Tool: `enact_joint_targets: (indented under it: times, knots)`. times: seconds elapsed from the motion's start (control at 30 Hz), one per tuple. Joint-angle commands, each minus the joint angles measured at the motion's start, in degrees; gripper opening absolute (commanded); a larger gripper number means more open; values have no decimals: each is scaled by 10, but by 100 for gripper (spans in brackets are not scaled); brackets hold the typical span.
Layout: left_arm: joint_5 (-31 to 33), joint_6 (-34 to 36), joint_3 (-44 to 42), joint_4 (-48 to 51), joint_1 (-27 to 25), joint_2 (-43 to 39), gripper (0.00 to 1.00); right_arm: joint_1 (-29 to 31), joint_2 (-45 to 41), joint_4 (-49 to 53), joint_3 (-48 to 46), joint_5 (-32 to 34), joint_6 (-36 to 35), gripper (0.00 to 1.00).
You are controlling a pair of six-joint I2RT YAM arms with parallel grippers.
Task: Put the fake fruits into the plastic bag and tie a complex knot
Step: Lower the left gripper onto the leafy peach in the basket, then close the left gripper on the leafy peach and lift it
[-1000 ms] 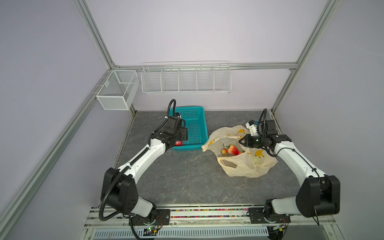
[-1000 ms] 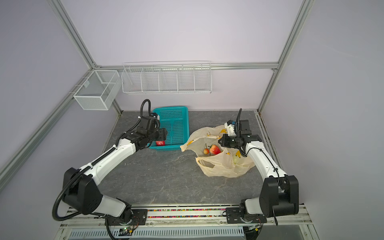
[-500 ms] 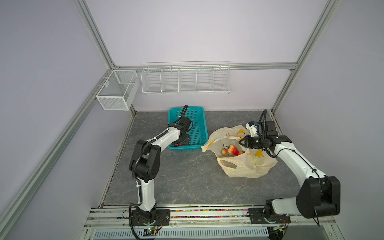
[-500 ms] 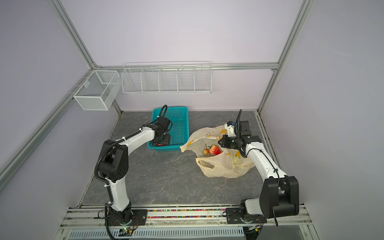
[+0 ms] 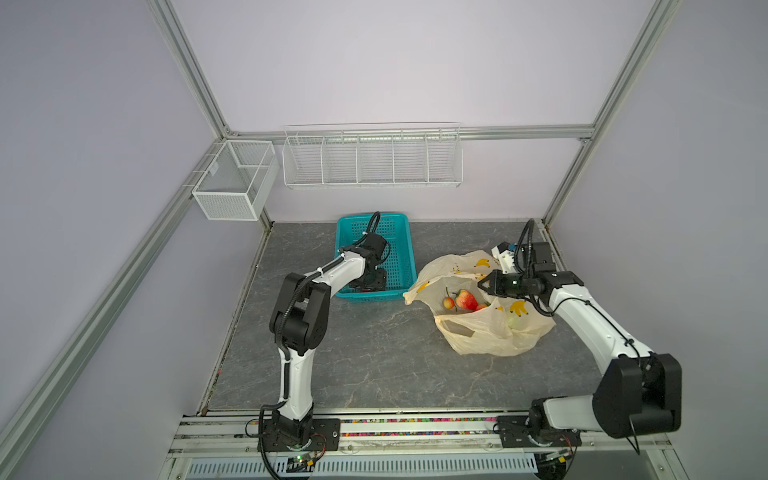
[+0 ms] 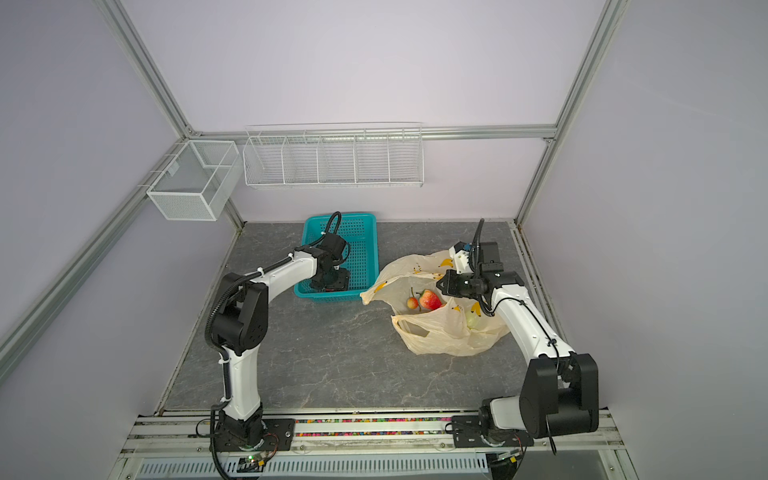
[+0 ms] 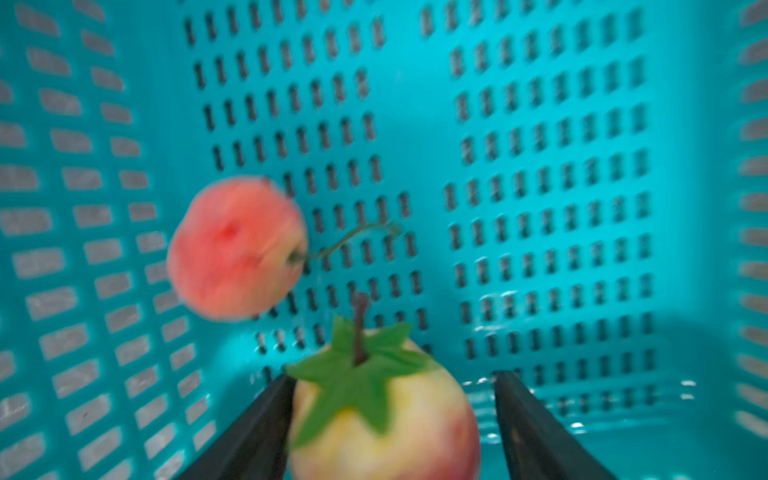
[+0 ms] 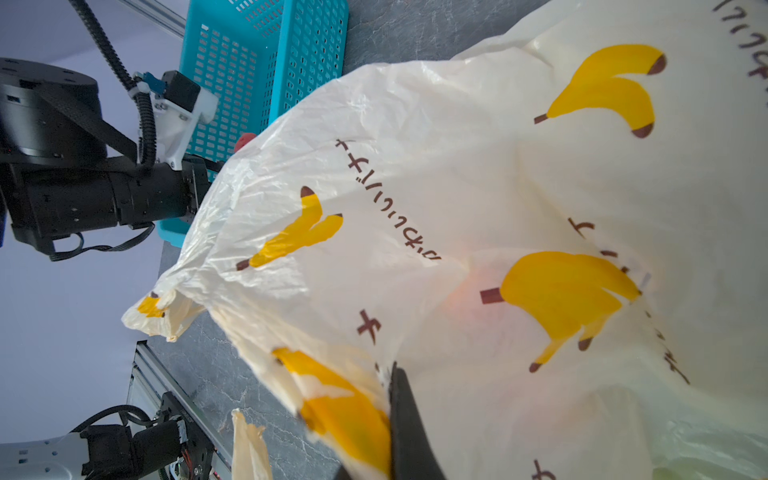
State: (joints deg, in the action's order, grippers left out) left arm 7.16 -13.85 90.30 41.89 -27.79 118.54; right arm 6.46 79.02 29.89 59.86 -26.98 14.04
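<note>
Here the left gripper [image 7: 392,376] is down inside the teal basket [image 5: 405,257], with its jaws apart on both sides of a yellow-red fruit [image 7: 386,432] with a green leaf; one finger touches it, the other stands a little off. A pink-red fruit [image 7: 235,249] lies near it on the basket floor, blurred. The right gripper [image 5: 482,286] is clenched on the rim of the plastic bag [image 5: 486,336]. In both top views the bag lies on the grey table [image 5: 374,353], right of the basket, with a strawberry [image 5: 466,300], a small orange-red fruit [image 5: 448,303] and a pale green piece [image 5: 513,321] inside
</note>
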Motion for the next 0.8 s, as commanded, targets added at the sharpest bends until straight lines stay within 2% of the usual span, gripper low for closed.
enact_joint_targets:
  times: [0.0, 0.17, 0.4, 0.77]
  knots:
    - [-7, 3, 36, 7, -3, 29, 74, -2, -12, -6, -11, 3, -14, 7]
    - [6, 4, 53, 10, -4, 51, 74, -2, -9, -7, -10, 4, -13, 7]
    - [-11, 11, 46, 13, -6, 50, 71, -2, -7, -5, -11, 7, -14, 7]
    - [4, 7, 17, 5, -8, -16, 53, -2, -5, -4, -11, 8, -15, 7]
